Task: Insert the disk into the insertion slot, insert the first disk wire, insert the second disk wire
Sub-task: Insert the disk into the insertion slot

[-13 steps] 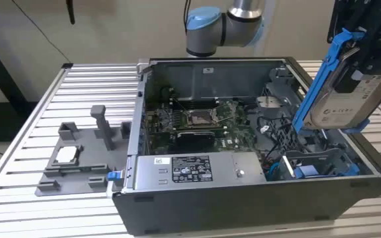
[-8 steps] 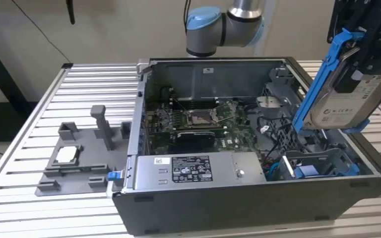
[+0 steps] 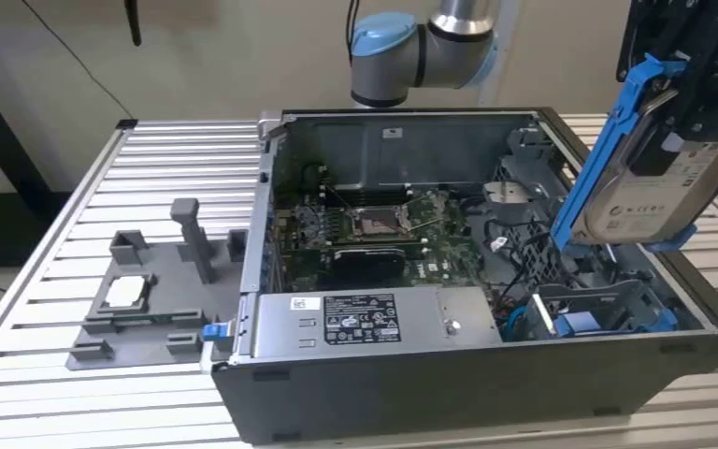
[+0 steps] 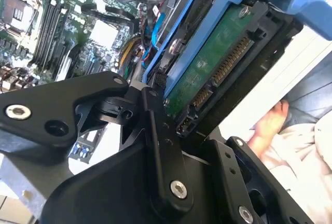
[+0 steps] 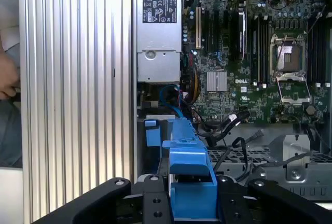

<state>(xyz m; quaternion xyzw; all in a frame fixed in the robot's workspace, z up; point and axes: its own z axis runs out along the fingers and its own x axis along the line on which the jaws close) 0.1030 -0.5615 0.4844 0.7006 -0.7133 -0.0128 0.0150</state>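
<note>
Silver arm (image 3: 462,17), blue-capped joint (image 3: 381,39), black screw-studded tool (image 3: 690,94)

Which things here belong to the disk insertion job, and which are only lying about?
Belong to the job:
the disk, held in the gripper above the case
the insertion slot with blue tabs

Only lying about:
the power-supply box
the processor socket
the grey fixture on the table

The blue-framed silver disk (image 3: 656,185) hangs steeply tilted, label outward, well above the dark, blue-tabbed insertion slot (image 3: 590,313).
</note>
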